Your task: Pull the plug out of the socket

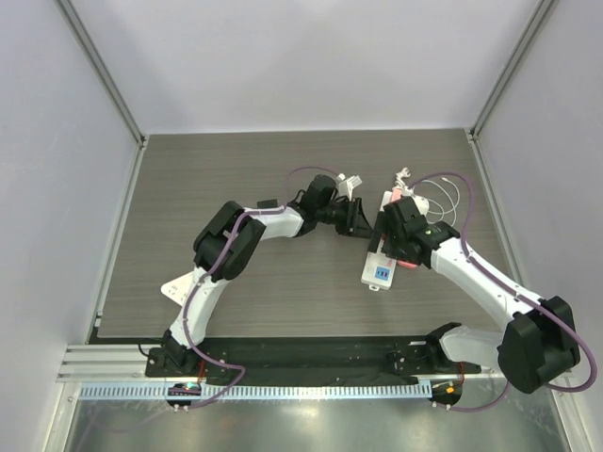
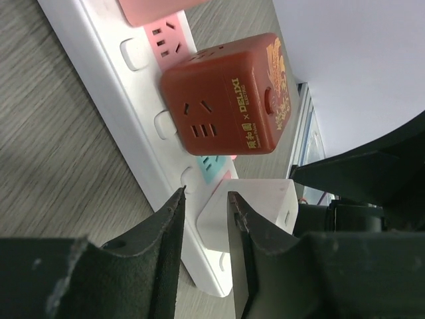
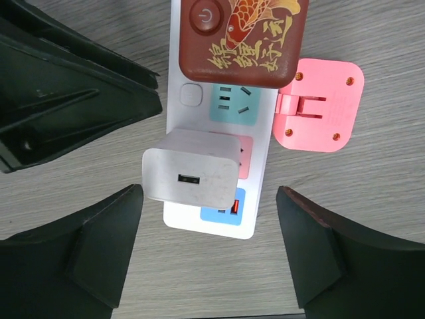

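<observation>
Boxy matte-white plug [image 3: 190, 174] in glossy socket strip [image 3: 189, 222], wood-grain worktop [image 1: 188, 188]; right tool [image 3: 209, 191] spread astride it, left tool [image 2: 204, 199] narrowly parted, pinching nothing.

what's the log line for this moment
left claw: narrow, over power strip | right claw: open, straddling white charger | pull: not done

Bright, even overhead light.
Faint soft shadows lie just beside the power strip [image 3: 186, 222]; everything around it looks crisp.
</observation>
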`<state>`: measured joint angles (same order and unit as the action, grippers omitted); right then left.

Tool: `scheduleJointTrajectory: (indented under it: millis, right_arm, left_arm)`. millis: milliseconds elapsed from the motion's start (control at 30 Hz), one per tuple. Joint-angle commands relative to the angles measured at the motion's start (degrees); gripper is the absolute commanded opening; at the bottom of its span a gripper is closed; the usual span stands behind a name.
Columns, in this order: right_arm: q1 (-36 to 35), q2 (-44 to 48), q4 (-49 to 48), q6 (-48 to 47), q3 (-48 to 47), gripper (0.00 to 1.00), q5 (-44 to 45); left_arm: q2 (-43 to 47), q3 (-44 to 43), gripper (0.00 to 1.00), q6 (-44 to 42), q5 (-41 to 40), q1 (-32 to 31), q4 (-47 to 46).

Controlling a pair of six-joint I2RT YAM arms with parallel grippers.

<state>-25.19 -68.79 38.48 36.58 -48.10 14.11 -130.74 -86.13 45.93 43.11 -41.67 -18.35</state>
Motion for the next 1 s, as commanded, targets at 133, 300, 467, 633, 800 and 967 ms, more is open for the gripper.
scheduleJointTrajectory:
  millis: [133, 300, 467, 633, 800, 967]
  right_arm:
    - [-2.05, 2.87, -3.58, 1.04, 2.22, 0.83, 3.28]
    - [-3.02, 3.93, -3.94, 1.13, 2.13, 0.83, 4.52]
    - [-4.16, 1.65, -5.08, 1.04, 1.69, 0.83, 3.64]
    - [-5.13, -1.78, -6.49, 1.91, 1.69, 0.83, 4.96]
    - [-5.40, -2.40, -6.22, 3.24, 1.78, 0.83, 7.07]
    - [-5.31, -2.13, -6.05, 2.80, 2.22, 0.81, 10.06]
  left_arm:
    - [-2.59, -1.94, 0.31, -0.32, 1.62, -0.43, -0.28]
    - [-4.00, -3.96, 0.30, -0.49, 1.36, -0.78, 1.30]
    - [-5.14, -5.28, 0.31, -0.41, 0.48, -1.13, 2.09]
    - [-6.63, -6.59, 0.31, -0.67, -0.92, -1.40, 3.67]
    - [-6.11, -5.81, 0.29, -3.21, -3.82, -2.01, 7.27]
    - [-4.97, -0.71, 0.28, -1.81, -4.70, -3.24, 2.45]
